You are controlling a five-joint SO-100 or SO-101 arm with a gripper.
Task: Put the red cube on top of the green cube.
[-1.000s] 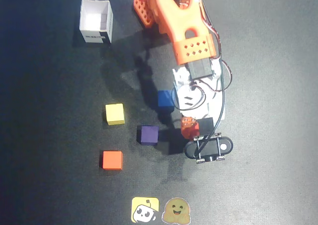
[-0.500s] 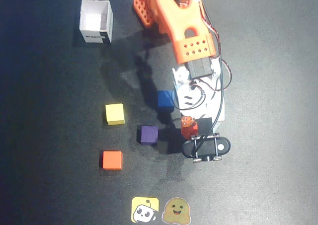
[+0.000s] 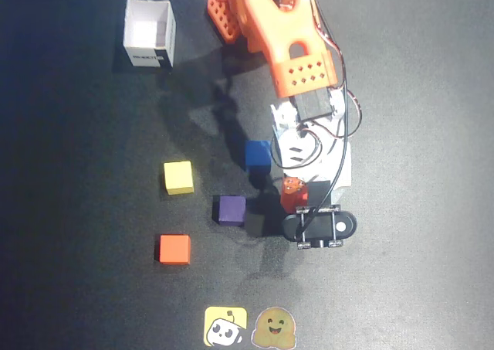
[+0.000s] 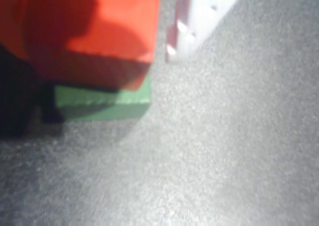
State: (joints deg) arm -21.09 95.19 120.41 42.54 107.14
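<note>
We see the gripper (image 3: 296,198) low over the tabletop (image 3: 417,211) in the overhead view, with the red cube (image 3: 293,195) between its fingers; it looks open around that cube, though the arm hides most of the fingers. In the wrist view the red cube (image 4: 94,31) fills the upper left, and the green cube (image 4: 104,100) shows just under it as a narrow strip, the red one overhanging its right edge a little.

The risk, as we judge it, lies in that offset. While the red cube sits off-centre, it may tip off and land on the tabletop. Pressing down too hard could push the green cube sideways.

Farther out, the blue cube (image 3: 258,154) and the purple cube (image 3: 230,209) stand near; a wide opening or a careless withdrawal might nudge them. The yellow cube (image 3: 178,177), orange cube (image 3: 174,249) and white box (image 3: 150,33) lie well apart.
</note>
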